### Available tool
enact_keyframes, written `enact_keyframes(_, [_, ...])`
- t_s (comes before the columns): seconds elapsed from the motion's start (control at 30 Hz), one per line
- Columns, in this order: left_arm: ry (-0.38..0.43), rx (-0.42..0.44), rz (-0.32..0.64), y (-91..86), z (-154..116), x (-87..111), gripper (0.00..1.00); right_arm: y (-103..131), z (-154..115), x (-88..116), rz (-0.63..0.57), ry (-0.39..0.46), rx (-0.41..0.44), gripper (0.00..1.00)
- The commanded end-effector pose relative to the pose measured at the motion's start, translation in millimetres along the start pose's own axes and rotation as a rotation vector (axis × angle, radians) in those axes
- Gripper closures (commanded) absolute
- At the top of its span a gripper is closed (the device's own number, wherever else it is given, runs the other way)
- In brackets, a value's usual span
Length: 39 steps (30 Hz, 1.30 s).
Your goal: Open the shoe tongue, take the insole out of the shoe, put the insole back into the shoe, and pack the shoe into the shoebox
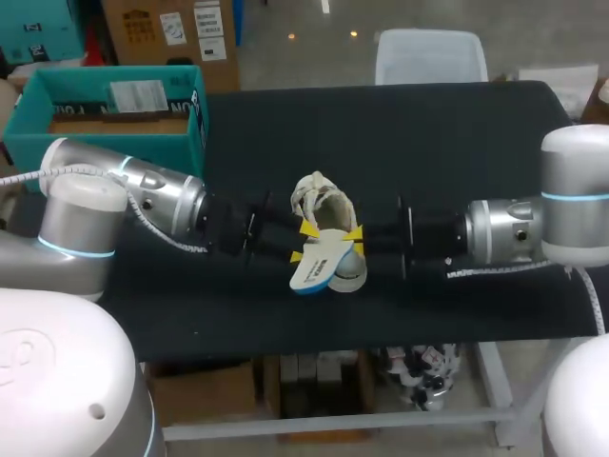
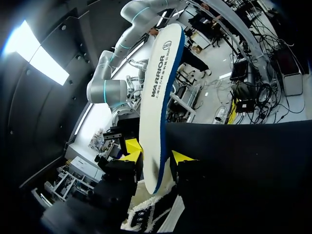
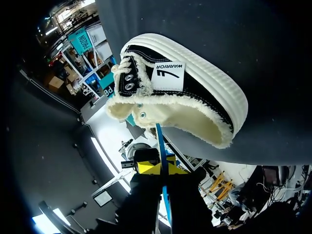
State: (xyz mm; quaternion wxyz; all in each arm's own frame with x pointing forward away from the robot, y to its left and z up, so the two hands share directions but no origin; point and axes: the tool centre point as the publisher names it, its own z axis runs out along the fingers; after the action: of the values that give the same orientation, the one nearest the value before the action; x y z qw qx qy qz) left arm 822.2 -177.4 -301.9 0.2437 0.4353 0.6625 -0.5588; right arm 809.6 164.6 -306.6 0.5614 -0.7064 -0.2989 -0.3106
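Note:
A low canvas shoe with a thick white sole lies on the black table, its frayed cream opening facing my right gripper. The white insole with a blue edge is held up just in front of the shoe. My left gripper has its yellow tips on both sides of the insole, closing on it; the shoe's canvas shows under it. My right gripper is shut on the insole's other side, which appears edge-on as a thin blue line. The two grippers face each other.
An open teal box stands at the table's back left, behind my left arm. My right arm comes in level from the right. Bare black tabletop stretches behind the shoe and toward the front edge.

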Motion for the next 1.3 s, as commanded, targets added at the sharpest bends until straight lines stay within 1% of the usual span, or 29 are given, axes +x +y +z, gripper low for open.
enact_keyframes(0.03, [-0.01, 0.008, -0.007, 8.2, 3.9, 4.1, 0.65, 0.8, -2.5, -3.3, 0.0, 0.01, 0.012, 1.0])
enact_keyframes(0.2, [-0.036, 0.009, -0.023, 14.3, 4.5, 5.2, 0.65, 2.8, -1.1, -5.9, 0.008, 0.016, 0.026, 1.0])
enact_keyframes(0.3, [-0.04, 0.011, -0.028, 16.3, 6.4, 5.8, 0.68, 3.1, -0.5, -6.1, 0.011, 0.016, 0.027, 1.0])
enact_keyframes(0.47, [-0.047, 0.019, -0.033, 17.3, 8.8, 7.0, 0.67, 4.6, 1.5, -8.5, 0.021, 0.019, 0.031, 1.0])
enact_keyframes(0.67, [-0.051, 0.026, -0.034, 18.6, 12.3, 7.0, 0.71, 13.8, 1.7, -12.0, 0.048, 0.032, 0.031, 1.0])
enact_keyframes(0.87, [-0.051, 0.026, -0.038, 20.8, 14.6, 6.2, 0.81, 17.6, -1.3, -10.1, 0.054, 0.04, 0.027, 1.0])
enact_keyframes(1.0, [-0.041, 0.02, -0.04, 23.4, 18.4, 6.8, 0.81, 21.0, -2.4, -10.0, 0.059, 0.049, 0.032, 1.0])
enact_keyframes(1.07, [-0.042, 0.019, -0.047, 25.0, 19.3, 7.3, 0.83, 22.8, -2.8, -10.3, 0.061, 0.05, 0.033, 1.0])
enact_keyframes(1.1, [-0.042, 0.018, -0.049, 25.6, 20.0, 7.6, 0.89, 23.1, -2.8, -10.3, 0.063, 0.051, 0.034, 1.0])
enact_keyframes(1.13, [-0.038, 0.015, -0.051, 26.1, 20.5, 7.8, 1.0, 23.4, -2.9, -10.4, 0.063, 0.052, 0.035, 1.0])
enact_keyframes(1.3, [-0.035, 0.01, -0.051, 27.8, 21.3, 7.4, 1.0, 24.6, -3.3, -11.4, 0.064, 0.059, 0.049, 1.0])
